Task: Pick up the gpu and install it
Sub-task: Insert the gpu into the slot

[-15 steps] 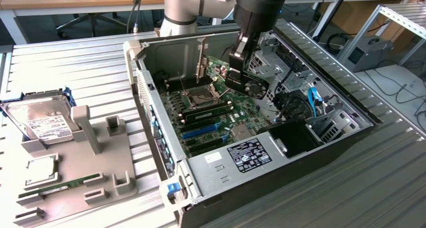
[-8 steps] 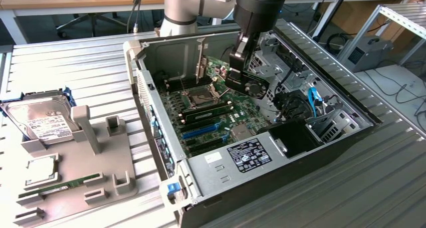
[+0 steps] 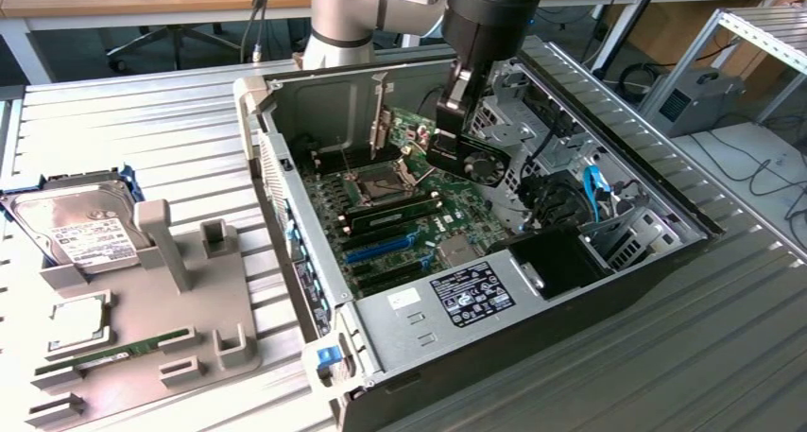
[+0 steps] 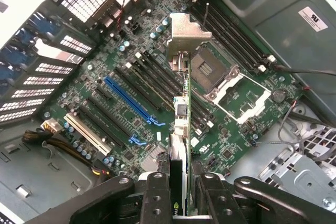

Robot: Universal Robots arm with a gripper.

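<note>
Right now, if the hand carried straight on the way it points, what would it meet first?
Likely the motherboard, by the black slots beside the CPU socket; its held gpu would touch first.

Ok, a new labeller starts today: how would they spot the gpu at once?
Find the open computer case. Above its motherboard the arm's tool grips a thin card on edge: the gpu. Unlike the RAM stick and hard drive on the grey tray, it has a black fan and a silver bracket at one end.
</note>
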